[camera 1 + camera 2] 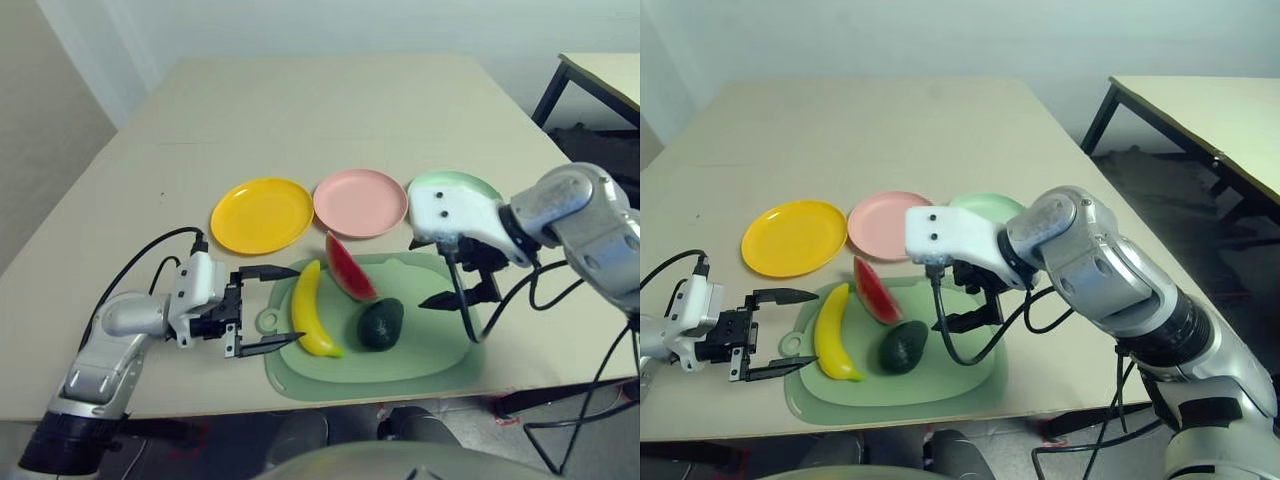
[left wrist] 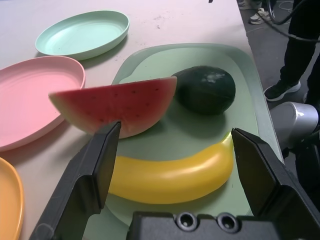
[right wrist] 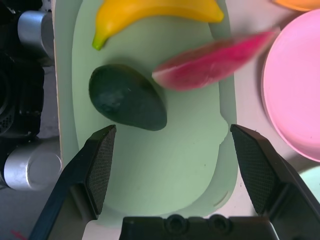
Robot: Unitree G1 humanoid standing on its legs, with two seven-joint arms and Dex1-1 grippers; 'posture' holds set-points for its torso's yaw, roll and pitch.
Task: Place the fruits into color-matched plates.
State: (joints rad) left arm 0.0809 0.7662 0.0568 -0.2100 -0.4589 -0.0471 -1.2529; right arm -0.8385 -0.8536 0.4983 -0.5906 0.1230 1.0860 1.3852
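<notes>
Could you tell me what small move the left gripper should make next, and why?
Probably ease the left gripper forward to straddle the banana. Its fingers are open and aimed at the banana, which lies untouched on the cutting mat right in front of them, while the yellow plate sits empty close by.

Left wrist view, my jaws set wide apart, nothing gripped between them.

- Left gripper: two black fingers rising either side of the banana.
- Banana: yellow, lying crosswise on the cutting mat, nearest to me.
- Watermelon wedge: red flesh, green rind, standing on the mat's edge just behind the banana.
- Avocado: dark green, on the mat beside the wedge.
- Cutting mat: pale green, raised rim.
- Pink plate: on the surface beside the mat.
- Mint green plate: farther off.
- Yellow plate: edge only.
- A person's dark shoes and trouser legs on the floor beyond the surface.
</notes>
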